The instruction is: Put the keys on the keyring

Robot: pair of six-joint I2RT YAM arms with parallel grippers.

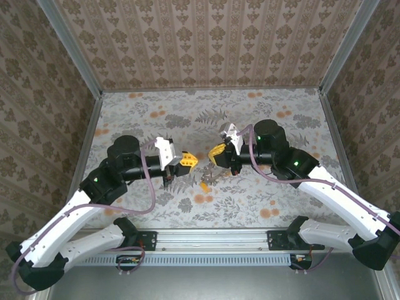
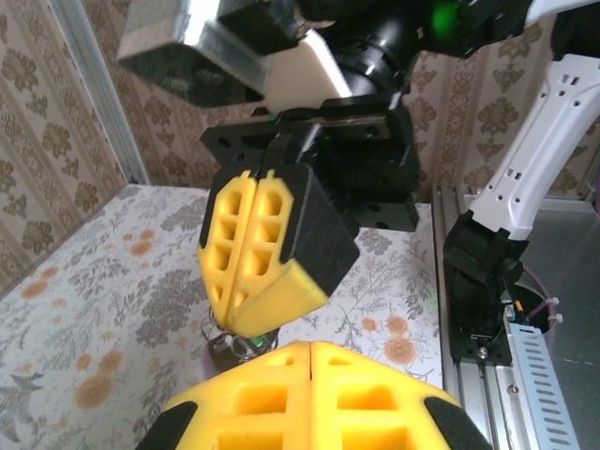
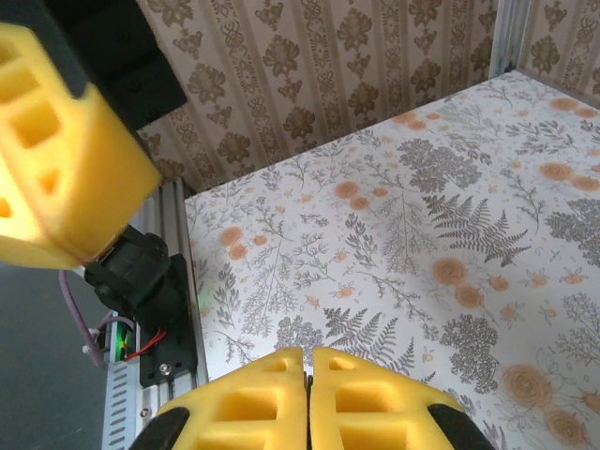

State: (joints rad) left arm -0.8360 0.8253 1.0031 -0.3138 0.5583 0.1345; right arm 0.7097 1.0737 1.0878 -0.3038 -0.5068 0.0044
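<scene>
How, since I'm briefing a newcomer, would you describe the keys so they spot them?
Above the floral table, find the gap between the left tool and right tool. Just nearer the arm bases are the keys: grey metal with a yellow-orange tag, unlike the flat orange flower prints around.

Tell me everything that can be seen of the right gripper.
The right gripper has two yellow plastic-looking fingers with hollow pockets, black outer faces and a black mount. The fingers are pressed together, tips pointing sideways above the flowered table. A small shiny metal piece is right under the tips; whether it is gripped cannot be told.
</scene>
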